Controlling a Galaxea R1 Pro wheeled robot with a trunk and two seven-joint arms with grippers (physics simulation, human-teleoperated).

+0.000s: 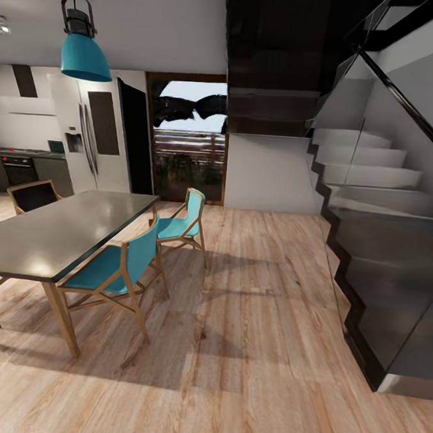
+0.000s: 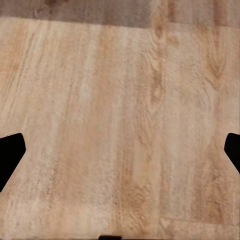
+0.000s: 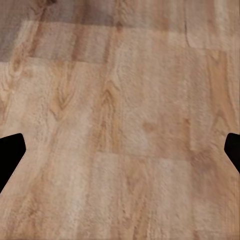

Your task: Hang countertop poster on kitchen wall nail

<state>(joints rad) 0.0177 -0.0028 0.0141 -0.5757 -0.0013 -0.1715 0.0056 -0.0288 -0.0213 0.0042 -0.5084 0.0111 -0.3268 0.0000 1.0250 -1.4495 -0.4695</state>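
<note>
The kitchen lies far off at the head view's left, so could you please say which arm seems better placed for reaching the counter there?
Left, tentatively: the kitchen counter lies on that side. Otherwise level: the left tool and right tool both hang open over wooden floor.

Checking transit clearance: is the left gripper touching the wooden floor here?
Apart. In the left wrist view the left gripper shows its dark fingertips spread at the picture's edges, empty, with the wooden floor well beyond them.

a home: dining table [image 1: 55,232], teal chairs [image 1: 120,268], fridge [image 1: 96,139], staircase [image 1: 378,188]
</note>
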